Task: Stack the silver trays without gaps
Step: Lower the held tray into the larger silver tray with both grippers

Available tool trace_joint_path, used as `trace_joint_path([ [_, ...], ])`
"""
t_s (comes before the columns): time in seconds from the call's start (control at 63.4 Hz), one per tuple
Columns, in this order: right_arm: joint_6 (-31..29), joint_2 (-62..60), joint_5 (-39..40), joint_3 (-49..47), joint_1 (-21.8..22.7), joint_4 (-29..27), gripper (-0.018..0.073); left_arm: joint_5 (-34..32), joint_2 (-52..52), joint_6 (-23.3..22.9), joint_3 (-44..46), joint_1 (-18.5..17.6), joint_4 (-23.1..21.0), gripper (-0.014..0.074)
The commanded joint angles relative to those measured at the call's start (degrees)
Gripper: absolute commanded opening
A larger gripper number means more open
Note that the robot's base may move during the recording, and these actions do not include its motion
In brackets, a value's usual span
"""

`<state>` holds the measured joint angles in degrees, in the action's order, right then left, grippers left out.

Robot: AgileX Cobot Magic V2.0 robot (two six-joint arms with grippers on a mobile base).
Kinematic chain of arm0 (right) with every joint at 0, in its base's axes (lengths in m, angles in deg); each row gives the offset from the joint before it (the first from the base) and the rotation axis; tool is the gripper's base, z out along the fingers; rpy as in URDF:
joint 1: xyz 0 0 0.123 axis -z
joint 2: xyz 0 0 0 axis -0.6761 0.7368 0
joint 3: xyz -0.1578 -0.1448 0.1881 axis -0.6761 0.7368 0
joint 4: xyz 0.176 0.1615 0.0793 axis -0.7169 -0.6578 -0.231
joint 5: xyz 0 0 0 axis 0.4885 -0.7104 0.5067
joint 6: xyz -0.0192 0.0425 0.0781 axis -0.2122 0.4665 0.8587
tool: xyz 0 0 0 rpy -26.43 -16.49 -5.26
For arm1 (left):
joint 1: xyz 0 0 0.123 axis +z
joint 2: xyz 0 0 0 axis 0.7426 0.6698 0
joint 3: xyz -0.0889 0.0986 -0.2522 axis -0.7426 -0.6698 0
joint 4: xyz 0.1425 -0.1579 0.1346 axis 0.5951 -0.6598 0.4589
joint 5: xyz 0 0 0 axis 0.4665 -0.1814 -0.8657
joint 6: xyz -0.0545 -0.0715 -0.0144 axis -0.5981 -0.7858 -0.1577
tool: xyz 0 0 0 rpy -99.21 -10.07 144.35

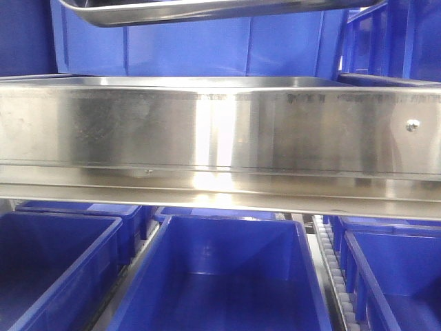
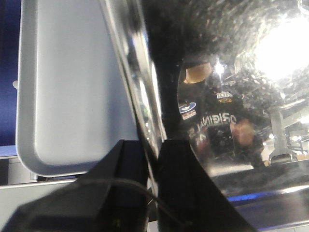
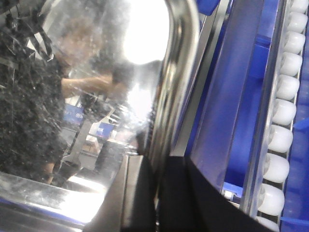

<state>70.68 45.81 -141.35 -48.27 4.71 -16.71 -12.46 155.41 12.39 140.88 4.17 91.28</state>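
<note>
Shiny rectangular stainless-steel tray [image 1: 207, 10] held between left claw [image 2: 153, 151] and right claw [image 3: 158, 169].
Each claw is clenched on its thin rim; a second grey steel tray [image 2: 72, 87] lies beyond the left claw. Uneven lowering could skew the corners and leave a gap, or the slick rim might slip.
</note>
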Motion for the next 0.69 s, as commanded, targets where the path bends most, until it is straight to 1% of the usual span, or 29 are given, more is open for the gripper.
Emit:
trace_joint_path([
  [0.0,-1.22,-1.60,4.91,-1.82,-0.69,-1.73,0.0060,1.73,-2.05,1.50,1.57,-0.89,-2.33,-0.0047],
  [0.505,-1.22,-1.60,4.91,-1.82,-0.69,-1.73,0.0060,1.73,-2.05,1.50,1.57,-0.89,-2.54,-0.0047],
  [0.584,-1.22,-1.60,4.91,-1.82,-0.69,-1.73,0.0060,0.25,-2.05,1.50,1.57,-0.89,-2.54,-0.0047],
  [0.679,-1.22,-1.60,5.55,-1.82,-0.69,-1.73,0.0060,0.45,-2.05,1.67,1.57,-0.89,-2.30,-0.0047],
])
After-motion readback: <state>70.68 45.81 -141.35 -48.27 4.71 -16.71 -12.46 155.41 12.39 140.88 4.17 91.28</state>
